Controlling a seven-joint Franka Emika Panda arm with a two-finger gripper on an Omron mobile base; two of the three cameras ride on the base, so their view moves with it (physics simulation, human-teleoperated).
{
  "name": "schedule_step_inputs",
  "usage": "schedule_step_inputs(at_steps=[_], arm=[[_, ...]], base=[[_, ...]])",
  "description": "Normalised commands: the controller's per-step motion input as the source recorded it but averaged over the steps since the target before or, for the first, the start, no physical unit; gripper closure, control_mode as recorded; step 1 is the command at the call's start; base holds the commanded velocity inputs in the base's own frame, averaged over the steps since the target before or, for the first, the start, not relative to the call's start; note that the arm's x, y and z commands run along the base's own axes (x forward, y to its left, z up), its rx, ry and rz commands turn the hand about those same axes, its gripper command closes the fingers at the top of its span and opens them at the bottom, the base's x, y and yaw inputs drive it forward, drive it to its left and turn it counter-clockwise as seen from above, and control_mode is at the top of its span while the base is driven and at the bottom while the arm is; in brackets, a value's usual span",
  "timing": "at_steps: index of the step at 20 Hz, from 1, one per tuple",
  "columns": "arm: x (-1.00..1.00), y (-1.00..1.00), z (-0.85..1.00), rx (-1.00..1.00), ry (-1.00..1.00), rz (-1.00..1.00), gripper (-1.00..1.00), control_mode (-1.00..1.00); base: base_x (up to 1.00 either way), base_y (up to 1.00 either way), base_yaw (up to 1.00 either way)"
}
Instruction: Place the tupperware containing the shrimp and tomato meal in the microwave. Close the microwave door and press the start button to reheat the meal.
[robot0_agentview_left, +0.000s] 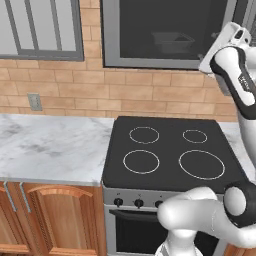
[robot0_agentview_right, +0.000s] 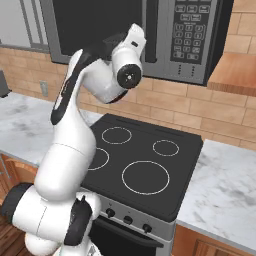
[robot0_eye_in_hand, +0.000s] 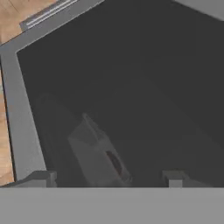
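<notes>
From the left, the door (robot0_agentview_left: 170, 32) is shut, the tupperware (robot0_agentview_left: 172, 42) dim behind its glass. From the right, the arm is raised, elbow bent, wrist at the microwave (robot0_agentview_right: 135, 35) beside the button panel (robot0_agentview_right: 187, 32). From the hand, the end effector (robot0_eye_in_hand: 107, 177) is spread, empty. I'd aim one fingertip squarely at start.

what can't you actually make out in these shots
- Tupperware, hand view: a dim grey shape behind the microwave door; the dark glass hides the meal.
- Same container, left base view: faint, contents unreadable.
- Button panel, right base view: labels too small.
- Gripper, hand view: just fingertips, standing wide apart.
</notes>
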Motion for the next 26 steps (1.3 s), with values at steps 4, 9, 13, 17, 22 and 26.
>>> schedule_step_inputs(at_steps=[4,9,13,17,22,26], arm=[[-0.78,0.36,-0.01,-0.17,-0.58,0.22,-1.0,-1.0],[-0.68,0.06,0.41,-0.17,-0.29,0.1,-1.0,-1.0],[-0.75,-0.11,0.43,-0.2,-0.03,0.0,-1.0,-1.0],[-0.65,-0.54,0.22,-0.17,0.02,-0.03,-1.0,-1.0],[-0.61,-0.81,0.24,-0.14,0.0,-0.11,-1.0,-1.0],[-0.59,-0.81,0.43,-0.11,0.0,-0.13,-1.0,-1.0]], base=[[0.0,0.0,0.0],[0.0,0.0,0.0],[0.0,0.0,0.0],[0.0,0.0,0.0],[0.0,0.0,0.0],[0.0,0.0,0.0]])
